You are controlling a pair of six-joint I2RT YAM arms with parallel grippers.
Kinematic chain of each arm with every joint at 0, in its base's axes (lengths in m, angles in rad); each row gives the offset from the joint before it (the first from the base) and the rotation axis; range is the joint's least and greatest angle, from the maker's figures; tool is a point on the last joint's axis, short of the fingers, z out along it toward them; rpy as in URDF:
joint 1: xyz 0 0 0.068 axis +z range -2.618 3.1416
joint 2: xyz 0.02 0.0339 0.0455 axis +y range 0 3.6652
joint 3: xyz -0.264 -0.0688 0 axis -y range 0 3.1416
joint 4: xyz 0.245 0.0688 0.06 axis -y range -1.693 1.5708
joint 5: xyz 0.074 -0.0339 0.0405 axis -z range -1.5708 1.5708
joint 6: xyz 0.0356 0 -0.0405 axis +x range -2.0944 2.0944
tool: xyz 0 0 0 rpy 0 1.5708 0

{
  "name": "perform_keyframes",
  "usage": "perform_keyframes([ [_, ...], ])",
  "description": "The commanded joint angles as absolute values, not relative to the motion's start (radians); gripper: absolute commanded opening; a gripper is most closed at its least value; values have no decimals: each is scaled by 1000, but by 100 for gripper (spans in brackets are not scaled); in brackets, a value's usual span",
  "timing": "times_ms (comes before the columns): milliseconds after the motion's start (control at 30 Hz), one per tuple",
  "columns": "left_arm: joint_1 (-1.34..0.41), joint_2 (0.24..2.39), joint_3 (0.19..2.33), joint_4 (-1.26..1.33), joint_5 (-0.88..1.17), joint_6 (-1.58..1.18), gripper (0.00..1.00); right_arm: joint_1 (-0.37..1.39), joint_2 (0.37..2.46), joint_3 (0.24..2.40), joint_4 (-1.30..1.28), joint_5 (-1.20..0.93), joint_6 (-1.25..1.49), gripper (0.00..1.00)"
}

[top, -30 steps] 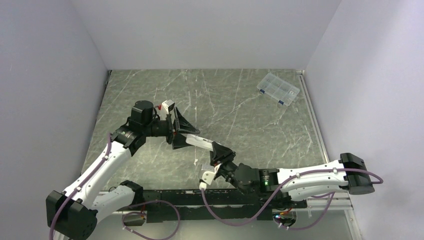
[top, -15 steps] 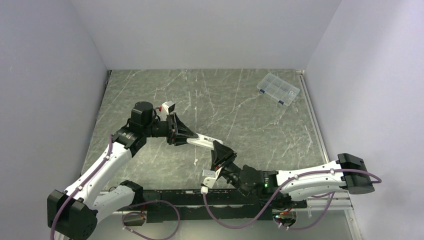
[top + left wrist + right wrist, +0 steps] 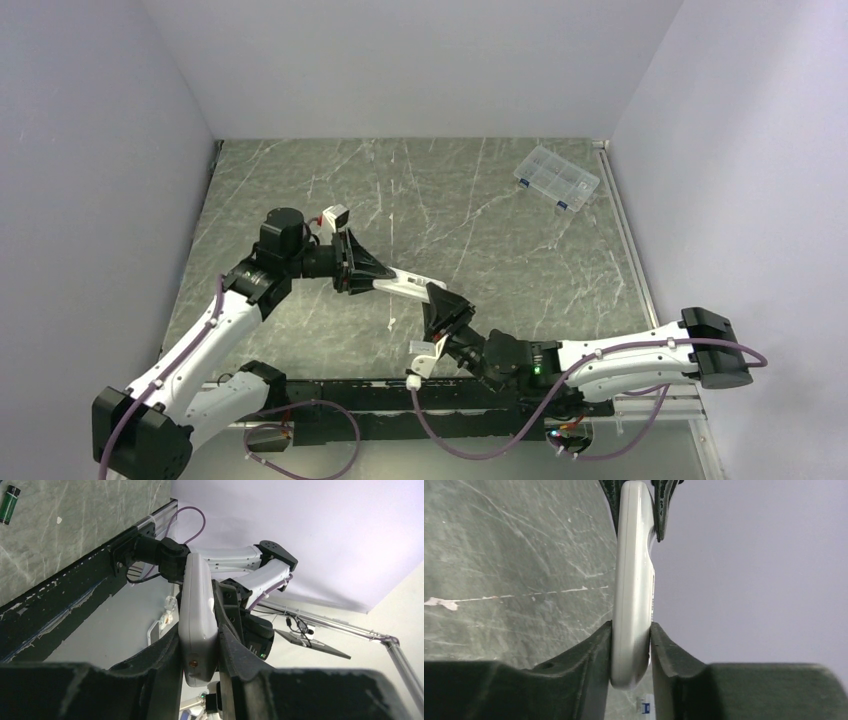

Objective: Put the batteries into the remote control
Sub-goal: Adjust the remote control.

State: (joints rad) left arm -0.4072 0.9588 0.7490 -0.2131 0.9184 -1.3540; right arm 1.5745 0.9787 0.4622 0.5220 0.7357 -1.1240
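The remote control, a slim white bar, is held in the air between my two grippers, above the table's near middle. My left gripper is shut on its left end, and my right gripper is shut on its right end. In the left wrist view the remote sits clamped between my fingers. In the right wrist view the remote is clamped the same way, edge on. One dark green battery lies on the table. The other battery is not in view.
A clear compartmented box stands at the far right of the grey marble table. A small white sliver lies on the table below the remote. The black rail runs along the near edge.
The left gripper has closed and the right wrist has shifted slightly to the right. The remote is now gripped at both ends.
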Motion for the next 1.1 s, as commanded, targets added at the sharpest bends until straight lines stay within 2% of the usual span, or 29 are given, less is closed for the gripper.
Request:
perform_keyframes([
  [0, -410, 915, 740, -113, 920, -1339, 0, 1580, 925, 470, 465, 713, -1030, 43],
  [33, -410, 911, 738, -109, 916, -1338, 0, 1580, 917, 473, 452, 711, -1019, 48],
  [267, -410, 880, 743, -118, 870, -1293, 0, 1580, 868, 504, 333, 679, -904, 58],
  [600, -410, 859, 736, -120, 852, -1216, 0, 1579, 690, 555, 149, 615, -661, 62],
  [867, -410, 840, 696, -49, 847, -1173, 0, 1579, 630, 625, 11, 654, -477, 67],
  [1000, -410, 836, 690, -51, 844, -1133, 0, 1575, 662, 685, -91, 711, -369, 74],
  [1067, -410, 837, 686, -45, 848, -1115, 0, 1571, 682, 714, -121, 754, -309, 83],
])
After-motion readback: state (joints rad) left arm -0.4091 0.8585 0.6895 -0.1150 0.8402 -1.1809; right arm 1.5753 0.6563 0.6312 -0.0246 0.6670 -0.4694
